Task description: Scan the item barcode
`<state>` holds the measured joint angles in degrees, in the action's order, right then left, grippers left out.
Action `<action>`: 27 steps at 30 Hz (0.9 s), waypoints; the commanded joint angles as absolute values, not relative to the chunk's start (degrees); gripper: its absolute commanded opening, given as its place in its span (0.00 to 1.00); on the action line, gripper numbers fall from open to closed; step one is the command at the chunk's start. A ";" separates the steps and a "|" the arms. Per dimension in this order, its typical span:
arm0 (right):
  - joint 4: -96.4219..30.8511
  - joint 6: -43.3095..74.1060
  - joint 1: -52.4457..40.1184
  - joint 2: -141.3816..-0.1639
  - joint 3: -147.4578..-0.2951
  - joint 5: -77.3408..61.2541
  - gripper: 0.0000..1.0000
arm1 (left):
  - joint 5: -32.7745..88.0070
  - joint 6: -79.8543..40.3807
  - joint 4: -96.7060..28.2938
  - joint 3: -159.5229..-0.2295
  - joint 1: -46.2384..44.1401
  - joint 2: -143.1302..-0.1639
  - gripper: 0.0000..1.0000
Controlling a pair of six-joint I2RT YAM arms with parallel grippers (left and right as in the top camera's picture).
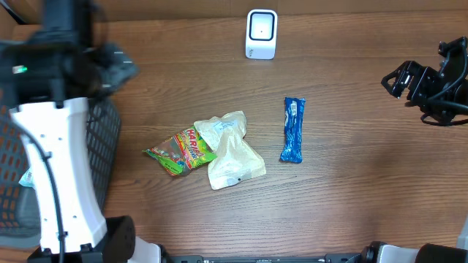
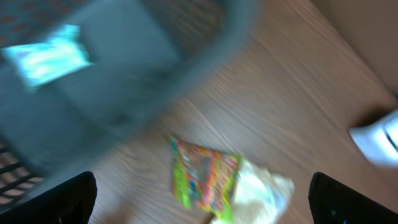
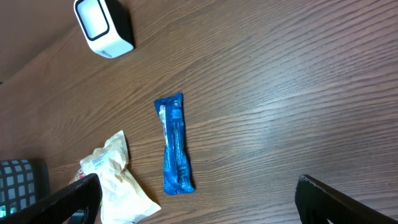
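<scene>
Starting at the left edge, a dark mesh basket (image 1: 102, 139) sits on the brown wooden bench (image 1: 351, 190). A pale blue plastic packet (image 2: 46, 56) lies inside it, blurred in the left wrist view. The white left arm (image 1: 55, 168) reaches across the basket. Its left hand (image 2: 202, 180) hangs above the basket rim and the bench beside it. The two dark fingers (image 2: 62, 199) are spread wide with nothing between them, so the hand is released.

Just right of the basket, a multicoloured gummy-sweet bag (image 1: 179, 150) lies flat on the bench. Its right side touches the cream crinkled pouches (image 1: 232, 157), which look like two, one overlapping the other.

Further right and at the far edge stands a small white box-shaped barcode scanner (image 1: 261, 33) with a dark-rimmed window. It is well apart from every packet.

Next comes a long blue foil-wrapped bar (image 1: 292, 130), lying flat with its length running from near to far. It sits near the pouches without touching them. No barcode can be made out on any of the packets.

At the right edge the black right hand (image 1: 406, 79) hovers over bare wood, well apart from the bar. In the right wrist view its fingers (image 3: 68, 199) stand wide at the frame's bottom corners, empty and released, with the bar, the scanner and the pouches in view beyond them.
</scene>
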<state>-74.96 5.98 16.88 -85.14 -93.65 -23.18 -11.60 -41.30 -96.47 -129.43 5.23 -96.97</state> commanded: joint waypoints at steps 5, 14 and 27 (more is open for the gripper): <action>-74.85 6.00 16.95 -85.27 -94.08 -23.66 1.00 | -14.11 -39.40 -96.79 -127.50 21.89 -96.86 1.00; -74.67 6.00 16.95 -85.43 -94.06 -23.66 1.00 | -20.05 -39.33 -87.68 -109.86 26.59 -97.03 0.97; -75.57 5.98 16.95 -85.65 -94.06 -23.64 1.00 | -21.78 -30.79 -62.92 -89.54 27.09 -97.21 0.96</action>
